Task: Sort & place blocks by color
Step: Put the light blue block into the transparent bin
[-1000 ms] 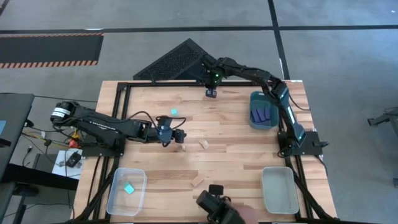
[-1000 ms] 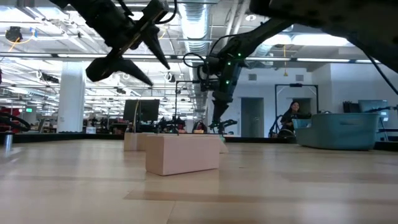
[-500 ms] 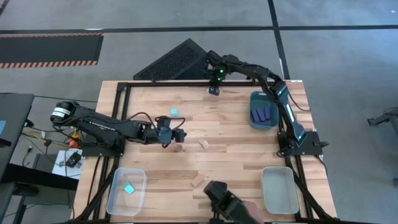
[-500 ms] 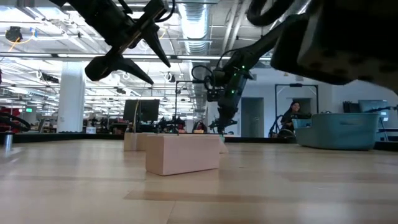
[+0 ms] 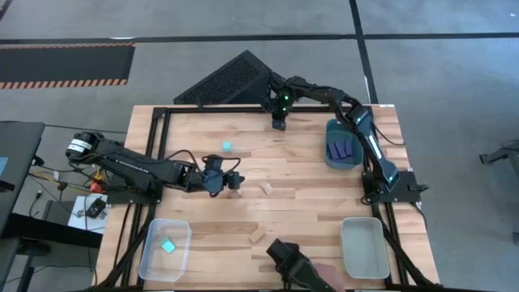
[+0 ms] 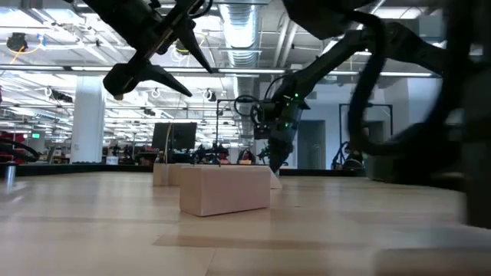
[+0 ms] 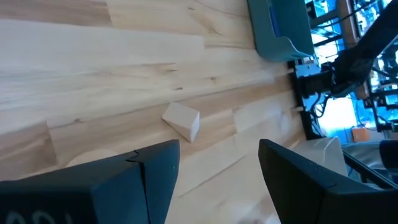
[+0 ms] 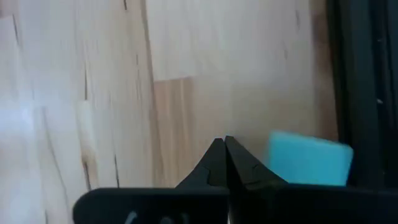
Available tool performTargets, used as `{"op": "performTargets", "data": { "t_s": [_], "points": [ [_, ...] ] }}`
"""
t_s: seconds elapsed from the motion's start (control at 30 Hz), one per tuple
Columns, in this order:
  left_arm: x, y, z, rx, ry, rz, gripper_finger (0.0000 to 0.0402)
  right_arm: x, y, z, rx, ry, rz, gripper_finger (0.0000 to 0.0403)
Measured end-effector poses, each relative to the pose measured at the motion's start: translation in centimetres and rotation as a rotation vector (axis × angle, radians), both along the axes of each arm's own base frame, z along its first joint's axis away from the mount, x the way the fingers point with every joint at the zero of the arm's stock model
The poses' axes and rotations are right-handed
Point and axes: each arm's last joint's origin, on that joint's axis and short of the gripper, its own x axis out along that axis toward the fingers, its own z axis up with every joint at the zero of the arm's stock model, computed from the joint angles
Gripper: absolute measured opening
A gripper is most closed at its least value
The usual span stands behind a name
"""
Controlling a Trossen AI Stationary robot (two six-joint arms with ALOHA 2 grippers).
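Up at the far edge of the worktop [image 5: 308, 170] we have the right gripper [image 5: 279, 123] pressed fully shut with nothing between its tips; in the right wrist view its fingers [image 8: 214, 163] meet in a point just beside a cyan block [image 8: 310, 159] that lies against the dark frame rail, not gripped.

Our left gripper [image 5: 231, 182] hangs a little above the boards near the middle, fingers [image 7: 152, 163] partly open and holding nothing. Just beyond them lies a pale wood wedge [image 7: 182, 120], seen from above as a small piece [image 5: 265, 187] just to the gripper's right. Another teal cube [image 5: 228, 146] sits on the boards a short way beyond the left gripper.

A pale wood block [image 5: 258, 236] rests near the front edge; in the low view it stands close to the camera [image 6: 225, 189].

The clear tray [image 5: 151, 255] at the front left holds one teal cube [image 5: 168, 246]. The dark teal tray [image 5: 331, 151] by the right arm holds dark blue bars [image 5: 344, 148]. The grey tray [image 5: 365, 259] sits at the front right.

A dark object [image 5: 296, 266] reaches in over the front edge.
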Motion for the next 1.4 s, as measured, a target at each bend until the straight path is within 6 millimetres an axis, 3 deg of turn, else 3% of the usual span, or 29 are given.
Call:
{"op": "performTargets", "data": {
  "t_s": [0.27, 0.43, 0.67, 1.07, 1.4],
  "points": [
    [-0.2, -0.5, 0.0, 0.015, 0.002, 0.003, 0.0206, -0.6, 1.6, 1.1, 0.100, 0.083, -0.034, 0.0001],
    [-0.1, -0.4, 0.0, 0.018, 0.001, 0.004, 0.0206, 0.2, 1.0, 3.2, -0.068, 0.006, -0.057, 0.0001],
    [-0.1, -0.1, -0.1, 0.033, 0.020, -0.029, 0.0206, 0.7, 0.7, 2.8, -0.126, -0.011, -0.068, 0.0001],
    [0.4, 3.4, -0.2, 0.044, 0.070, -0.072, 0.0206, 0.9, 0.4, 3.1, -0.156, -0.042, -0.049, 0.0000],
    [0.4, 6.3, -0.2, 0.076, 0.102, -0.076, 0.0206, -1.0, -1.7, 3.0, -0.175, -0.018, -0.106, 0.0000]
  ]
}}
